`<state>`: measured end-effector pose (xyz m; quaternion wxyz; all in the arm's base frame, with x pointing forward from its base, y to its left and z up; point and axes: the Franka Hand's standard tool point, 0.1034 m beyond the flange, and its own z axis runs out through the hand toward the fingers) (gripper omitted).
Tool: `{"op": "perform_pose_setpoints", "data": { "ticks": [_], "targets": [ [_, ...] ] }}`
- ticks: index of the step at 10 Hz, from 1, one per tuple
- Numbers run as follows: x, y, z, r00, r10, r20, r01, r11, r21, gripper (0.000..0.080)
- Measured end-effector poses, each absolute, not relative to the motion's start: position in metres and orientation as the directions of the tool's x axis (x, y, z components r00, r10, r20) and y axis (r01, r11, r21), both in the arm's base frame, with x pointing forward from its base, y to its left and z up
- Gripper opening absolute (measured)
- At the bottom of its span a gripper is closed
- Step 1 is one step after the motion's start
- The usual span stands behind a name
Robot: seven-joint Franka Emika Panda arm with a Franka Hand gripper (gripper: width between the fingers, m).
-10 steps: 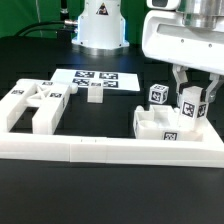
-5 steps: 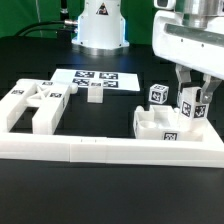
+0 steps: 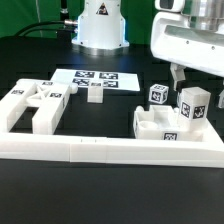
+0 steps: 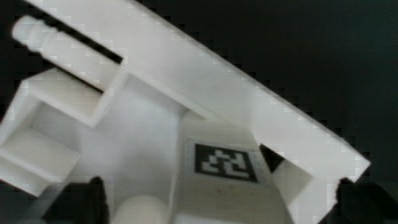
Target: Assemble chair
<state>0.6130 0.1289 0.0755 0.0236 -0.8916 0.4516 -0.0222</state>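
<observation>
The chair is in loose white tagged parts. At the exterior view's right, a tall white bar [image 3: 192, 106] stands upright on a low boxy chair part [image 3: 160, 126]. My gripper [image 3: 196, 88] hangs over the bar, open, with a finger on each side and a gap to each. In the wrist view the bar's tagged face [image 4: 228, 160] shows between my dark fingertips [image 4: 80, 200], and the boxy part [image 4: 71, 120] lies under it. My gripper [image 4: 222, 205] holds nothing. A small tagged cube [image 3: 157, 95] sits just behind the boxy part.
A long white L-shaped rail [image 3: 110, 150] runs along the front. At the exterior view's left lie more white chair parts [image 3: 30, 105]. A small block [image 3: 95, 94] stands by the marker board [image 3: 95, 78]. The arm's white base [image 3: 100, 25] is at the back.
My fingers have spread apart and let go of the upright bar, which stays standing on the boxy part. The arm has hardly shifted.
</observation>
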Motion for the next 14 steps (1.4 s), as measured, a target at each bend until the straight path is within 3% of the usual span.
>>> {"op": "perform_pose_setpoints", "data": {
  "ticks": [8, 14],
  "targets": [
    [0.613, 0.127, 0.075, 0.949, -0.311, 0.051, -0.310, -0.950, -0.039, 0.0648],
    [0.615, 0.117, 0.075, 0.982, 0.180, 0.062, 0.180, -0.984, 0.001, 0.0630]
  ]
}}
